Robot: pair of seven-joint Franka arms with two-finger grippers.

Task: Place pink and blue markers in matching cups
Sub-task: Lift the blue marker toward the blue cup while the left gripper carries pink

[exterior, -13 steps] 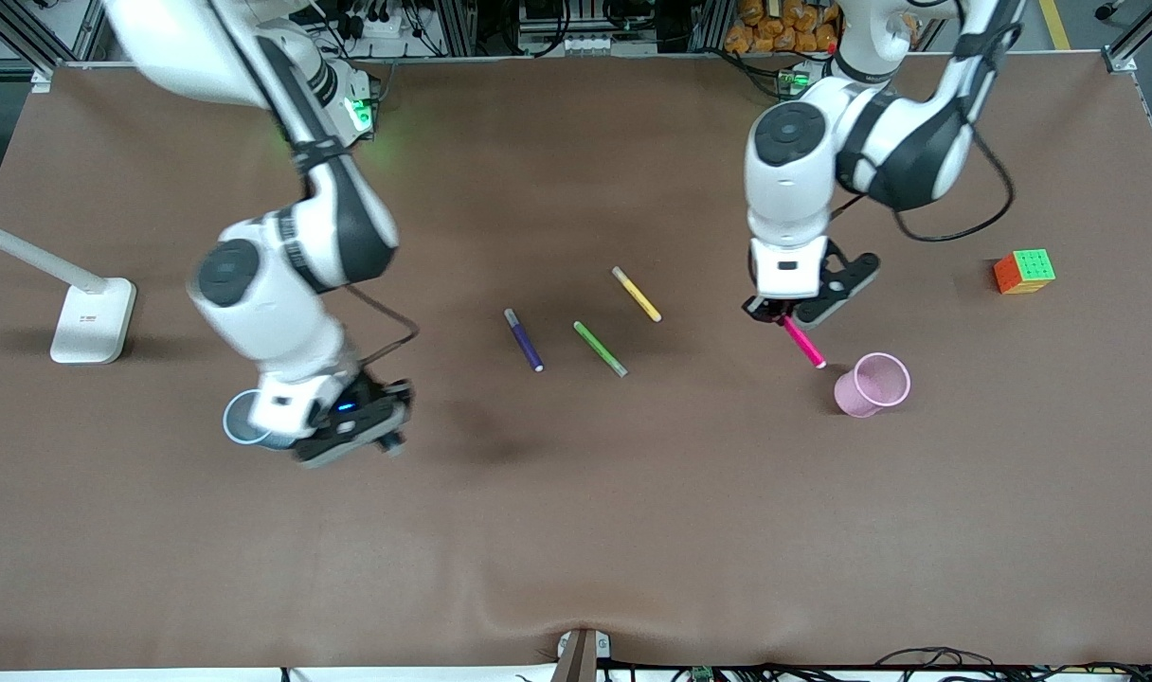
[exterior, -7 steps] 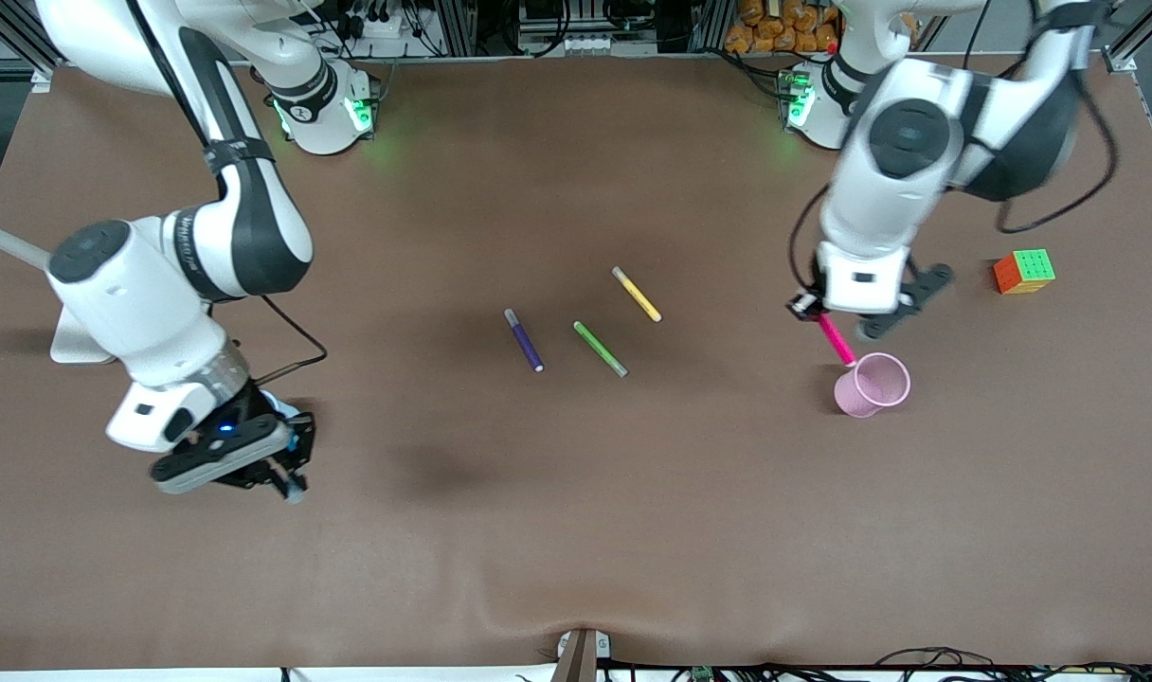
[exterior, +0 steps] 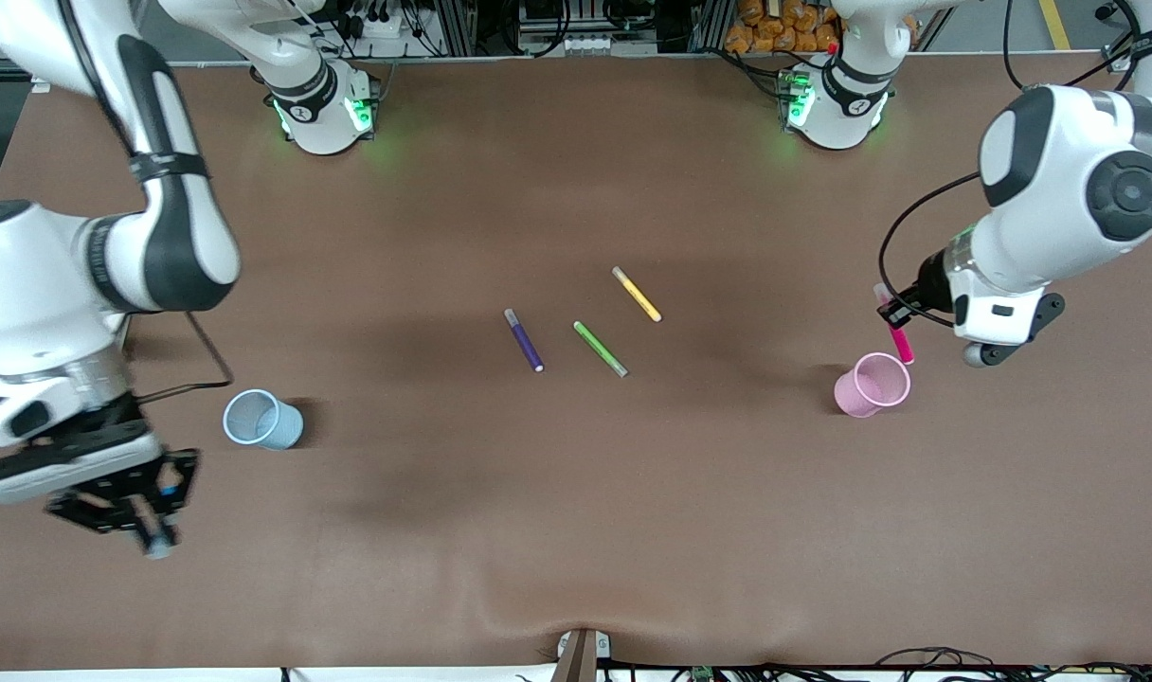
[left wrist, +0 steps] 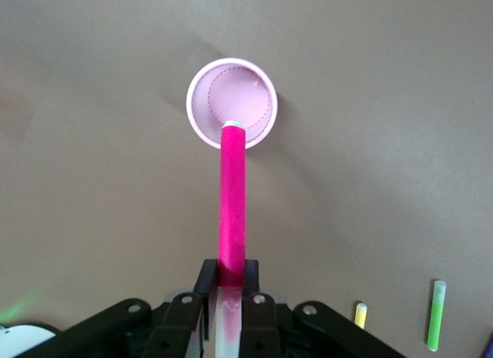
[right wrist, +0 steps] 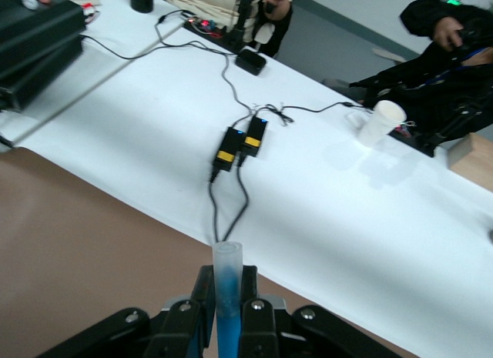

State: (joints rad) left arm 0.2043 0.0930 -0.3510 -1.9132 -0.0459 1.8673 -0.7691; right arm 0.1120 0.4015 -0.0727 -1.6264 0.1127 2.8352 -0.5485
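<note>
My left gripper [exterior: 893, 305] is shut on the pink marker [exterior: 896, 332] and holds it over the pink cup [exterior: 873, 384]. In the left wrist view the gripper [left wrist: 229, 275] grips the marker [left wrist: 233, 196] near its pale end, and the other end points at the cup's open mouth [left wrist: 250, 92]. My right gripper [exterior: 152, 529] is shut on the blue marker [exterior: 162, 547]. It hangs over bare table toward the right arm's end, off to one side of the upright blue cup [exterior: 261, 420]. The right wrist view shows the gripper [right wrist: 226, 285] around the blue marker [right wrist: 228, 292], which points off the table's edge.
A purple pen [exterior: 524, 339], a green pen [exterior: 600, 348] and a yellow pen [exterior: 637, 294] lie mid-table, apart from both cups. The green pen [left wrist: 436, 315] and yellow pen [left wrist: 360, 315] also show in the left wrist view. The right arm's gripper hangs high near the blue cup.
The right arm has swung from over the blue cup toward its end of the table, uncovering the cup. The left gripper has carried the pink marker over to the pink cup.
</note>
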